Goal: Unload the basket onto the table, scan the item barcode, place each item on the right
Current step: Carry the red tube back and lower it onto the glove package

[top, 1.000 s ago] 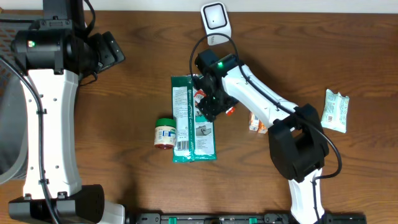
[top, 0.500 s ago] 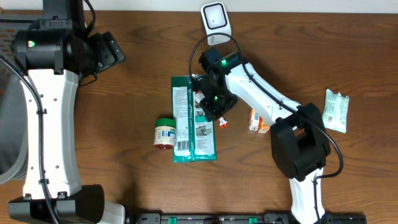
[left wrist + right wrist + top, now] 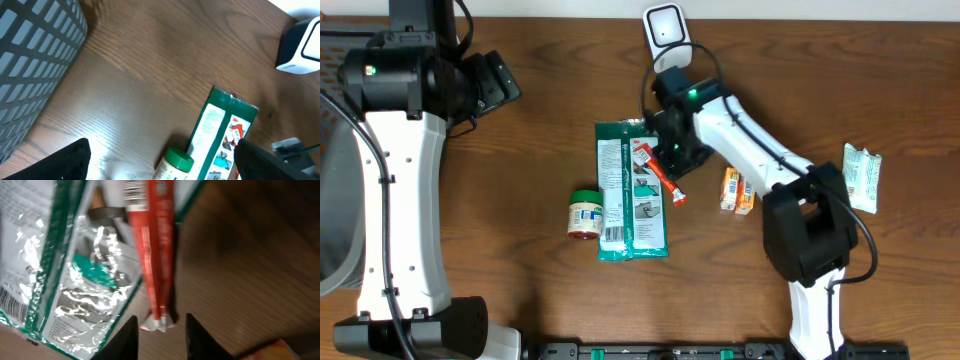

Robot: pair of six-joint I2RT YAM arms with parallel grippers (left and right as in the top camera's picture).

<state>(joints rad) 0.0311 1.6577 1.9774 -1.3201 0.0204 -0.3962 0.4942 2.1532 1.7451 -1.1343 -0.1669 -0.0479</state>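
Overhead, the right gripper (image 3: 674,153) hangs over the top right corner of a flat green pouch (image 3: 620,200) at mid-table. A slim red stick packet (image 3: 660,175) lies slantwise across that pouch, its upper end just left of the gripper and its lower end pointing toward the right front.

Seen from the right wrist, the right gripper (image 3: 159,330) has its fingers (image 3: 127,337) drawn fairly close but still apart. The packet's (image 3: 152,255) crimped end lies between them, with a sliver of background showing on each side, so nothing is clamped. A barcode (image 3: 135,190) shows at the packet's far end.

Well apart at the left, the left gripper (image 3: 162,145) is spread wide and holds nothing. A small green-lidded jar (image 3: 584,213) touches the pouch's left edge. A white scanner (image 3: 665,30) stands at the table's far edge, just beyond the right arm.
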